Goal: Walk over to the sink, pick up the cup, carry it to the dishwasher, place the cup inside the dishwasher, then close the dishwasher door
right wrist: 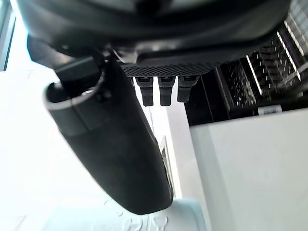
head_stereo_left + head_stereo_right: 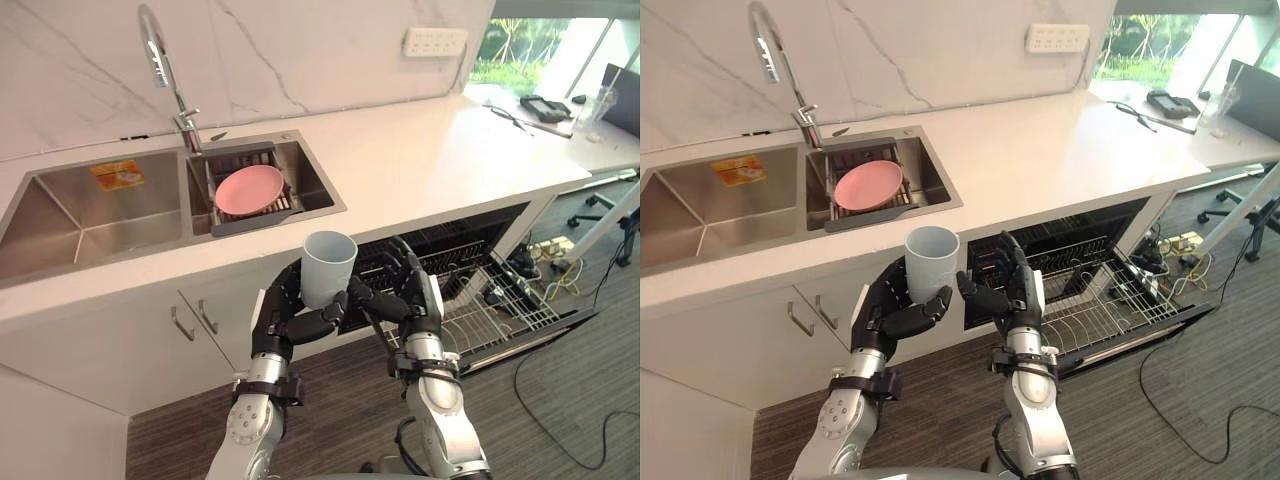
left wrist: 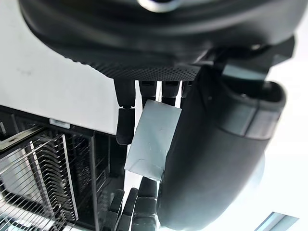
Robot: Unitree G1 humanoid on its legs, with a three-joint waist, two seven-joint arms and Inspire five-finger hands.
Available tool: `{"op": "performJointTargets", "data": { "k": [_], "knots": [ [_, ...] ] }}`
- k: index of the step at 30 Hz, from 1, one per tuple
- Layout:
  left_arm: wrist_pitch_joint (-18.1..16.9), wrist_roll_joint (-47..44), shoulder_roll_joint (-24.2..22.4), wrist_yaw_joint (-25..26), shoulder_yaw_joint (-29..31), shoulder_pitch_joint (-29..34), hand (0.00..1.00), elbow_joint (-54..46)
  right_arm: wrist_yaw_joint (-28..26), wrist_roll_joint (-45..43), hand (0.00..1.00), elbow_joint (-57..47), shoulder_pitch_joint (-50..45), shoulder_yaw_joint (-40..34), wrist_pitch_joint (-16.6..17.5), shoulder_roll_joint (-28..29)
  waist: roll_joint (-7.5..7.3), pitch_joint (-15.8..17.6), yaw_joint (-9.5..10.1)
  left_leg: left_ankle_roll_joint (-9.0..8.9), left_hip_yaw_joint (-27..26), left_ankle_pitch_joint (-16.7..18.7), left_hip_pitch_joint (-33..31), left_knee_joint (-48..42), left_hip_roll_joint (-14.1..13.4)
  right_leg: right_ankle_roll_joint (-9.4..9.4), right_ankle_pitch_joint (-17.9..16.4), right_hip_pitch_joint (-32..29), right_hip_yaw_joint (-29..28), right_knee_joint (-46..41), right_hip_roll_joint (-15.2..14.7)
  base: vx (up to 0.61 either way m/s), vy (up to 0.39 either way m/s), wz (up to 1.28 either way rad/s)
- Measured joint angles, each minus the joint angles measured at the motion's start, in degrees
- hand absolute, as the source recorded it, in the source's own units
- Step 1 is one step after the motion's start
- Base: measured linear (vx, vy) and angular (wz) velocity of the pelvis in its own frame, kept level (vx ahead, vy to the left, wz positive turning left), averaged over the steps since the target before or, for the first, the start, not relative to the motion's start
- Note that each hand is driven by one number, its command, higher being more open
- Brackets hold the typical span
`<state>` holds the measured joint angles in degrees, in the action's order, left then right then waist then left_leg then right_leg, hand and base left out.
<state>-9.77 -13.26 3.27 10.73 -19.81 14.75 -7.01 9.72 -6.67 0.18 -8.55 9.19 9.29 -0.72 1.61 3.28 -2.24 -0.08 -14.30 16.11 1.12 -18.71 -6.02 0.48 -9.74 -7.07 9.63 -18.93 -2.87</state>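
A pale blue-grey cup is held upright in front of the counter edge, with my left hand shut round its lower half. The left wrist view shows the cup between that hand's fingers and thumb. My right hand hangs just right of the cup, fingers loosely bent towards its side and open, holding nothing. Behind and right of both hands the dishwasher stands open under the counter, its wire rack pulled out over the lowered door.
A double steel sink is set in the white counter at left, with a pink plate in a drainer basket and a tall faucet. White cabinet doors sit under the sink. Cables and a chair base lie at far right.
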Motion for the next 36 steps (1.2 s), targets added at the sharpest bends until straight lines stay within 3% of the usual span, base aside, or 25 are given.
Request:
{"op": "performJointTargets", "data": {
  "k": [2, 5, 6, 7, 8, 10, 11, 13, 14, 15, 16, 17, 19, 28, 36],
  "knots": [
    [0.00, 0.00, -0.16, -0.05, -0.06, -0.10, 0.30, 0.12, 0.25, -0.01, 0.90, -0.84, -1.68, -0.04, 0.00, -0.05, 0.31, 0.07, -0.06, -0.46, 0.23, 0.22, 0.29, -1.52, -1.46, -0.44, 0.41, 2.02, -0.11, 2.23, 1.58, 0.15, -0.120, -0.18],
    [0.00, -0.02, -0.65, -0.14, -0.16, -0.07, 0.30, 0.12, 0.29, -1.10, 0.90, -4.66, -4.37, 0.09, -0.01, 0.03, 1.41, 1.12, 0.09, -0.81, 1.21, 0.32, -1.21, -13.36, -4.35, -1.11, 0.82, 7.59, -1.04, 6.41, 3.61, 0.14, -0.082, -0.22],
    [-0.01, -0.04, -1.43, -0.14, 0.38, 0.00, 0.30, 0.06, 0.29, -1.32, 0.90, -7.72, -5.09, 0.16, 0.00, -0.03, 2.41, 1.63, 0.24, -1.25, 1.56, -0.63, -2.69, -19.24, -5.52, -1.47, 0.87, 9.69, -2.12, 7.69, 4.40, 0.10, 0.009, -0.32],
    [-0.01, -0.04, -1.75, -0.13, 0.81, 0.08, 0.30, 0.06, 0.27, -1.69, 0.90, -9.02, -5.18, 0.28, 0.15, 0.01, 2.09, 1.85, 0.33, -1.16, 2.43, -1.90, -4.01, -22.35, -5.72, -1.84, 0.82, 10.29, -2.80, 8.41, 4.41, 0.13, 0.035, -0.56],
    [-0.04, -0.05, -2.11, -0.13, 1.03, -0.02, 0.30, -0.03, 0.10, -2.84, 0.90, -10.66, -5.04, 0.33, 1.00, 0.26, 1.81, 1.82, 1.03, -1.72, 4.45, -0.79, -5.32, -23.30, -4.78, -1.97, 0.83, 10.64, -4.63, 8.93, 3.91, 0.13, 0.058, -0.67],
    [-0.35, -0.05, -2.33, -0.15, 0.79, -0.12, 0.30, -0.22, 0.29, -3.79, 0.90, -11.93, -4.26, -0.27, 2.29, 0.66, 1.61, 1.95, 1.54, -1.57, 8.83, 2.77, -7.58, -19.76, -2.17, -2.19, 0.70, 10.68, -7.03, 9.30, 3.13, 0.13, 0.087, -0.69],
    [-0.35, -0.05, -2.33, -0.20, 0.62, -0.12, 0.30, -0.21, 0.27, -4.69, 0.90, -11.73, -3.43, -0.27, 2.46, 0.65, 1.35, 2.12, 1.55, -1.89, 12.46, 3.47, -8.92, -16.09, -0.01, -1.19, 1.26, 10.74, -8.45, 9.29, 2.31, 0.15, 0.151, -0.69],
    [-0.35, -0.04, -2.33, -0.23, 0.20, -0.17, 0.30, -0.21, 0.24, -5.08, 0.90, -10.76, -2.96, -0.27, 2.55, 0.64, 1.55, 2.03, 1.58, -2.57, 16.88, 0.83, -9.43, -6.71, 1.96, -0.41, 1.20, 10.78, -10.49, 9.15, 1.88, 0.16, 0.198, -0.68],
    [-0.42, -0.05, -2.35, -0.27, 0.16, -0.35, 0.30, -0.12, 0.22, -5.07, 0.90, -9.71, -2.96, -0.25, 2.65, 0.63, 2.17, 1.81, 1.58, -2.68, 17.21, -5.62, -8.74, -2.39, 1.39, 0.92, 0.39, 11.17, -11.53, 8.89, 2.28, 0.19, 0.205, -0.55],
    [-0.42, -0.11, -1.45, -0.07, 0.12, -0.53, 0.30, 0.43, 0.16, -5.15, 0.90, -7.57, -3.55, -0.04, 2.07, 1.06, 0.27, 1.48, 1.22, -2.50, 15.82, -6.17, -6.58, -1.00, 2.54, 1.27, 0.32, 11.89, -12.62, 8.96, 1.05, 0.19, 0.189, -0.41],
    [-0.42, -0.11, -1.43, -0.08, 0.12, -0.55, 0.30, 0.43, 0.16, -5.15, 0.90, -7.54, -3.59, -0.03, 2.07, 1.08, 0.23, 1.45, 1.21, -2.48, 15.79, -6.17, -6.55, -0.96, 2.57, 1.27, 0.31, 11.90, -12.63, 8.97, 1.01, 0.16, 0.144, -0.23],
    [-0.43, -0.11, -0.78, -0.08, -0.14, -1.30, 0.30, 0.43, 0.12, -5.15, 0.90, -7.36, -4.13, 0.05, 2.02, 1.46, -0.84, 1.16, 1.16, -1.95, 15.16, -6.51, -5.96, 0.29, 3.59, 1.34, 0.27, 11.90, -12.80, 9.42, -0.26, 0.12, 0.129, -0.07],
    [-0.43, -0.11, -0.09, -0.08, -0.40, -1.87, 0.30, 0.43, -0.32, -5.14, 0.90, -7.37, -3.98, 0.06, 2.02, 1.70, -1.02, 1.12, 1.07, -1.32, 14.47, -6.94, -4.80, 1.85, 4.66, 1.39, 0.30, 12.36, -13.05, 10.09, -1.44, 0.11, 0.116, -0.10],
    [-0.43, 0.37, 0.33, 0.39, -0.02, -3.71, 0.30, 2.74, -2.56, -5.95, 0.90, -7.37, -3.70, 0.29, 2.02, 1.18, -1.08, 0.85, 0.30, -1.40, 11.85, -10.53, 1.01, 11.96, 4.52, 2.47, 1.25, 13.11, -15.49, 12.66, -1.53, 0.02, -0.007, -0.16],
    [-0.40, 1.52, 0.26, 0.53, -0.01, -6.17, 0.30, 7.20, -3.34, -7.39, 0.90, -7.37, -3.80, 0.45, 2.02, -0.60, -1.18, 0.13, -0.38, -1.45, 9.38, -12.04, 1.63, 14.61, 3.26, 2.49, 3.99, 12.44, -17.85, 15.22, -0.05, -0.04, -0.030, -0.18]
  ]
}}
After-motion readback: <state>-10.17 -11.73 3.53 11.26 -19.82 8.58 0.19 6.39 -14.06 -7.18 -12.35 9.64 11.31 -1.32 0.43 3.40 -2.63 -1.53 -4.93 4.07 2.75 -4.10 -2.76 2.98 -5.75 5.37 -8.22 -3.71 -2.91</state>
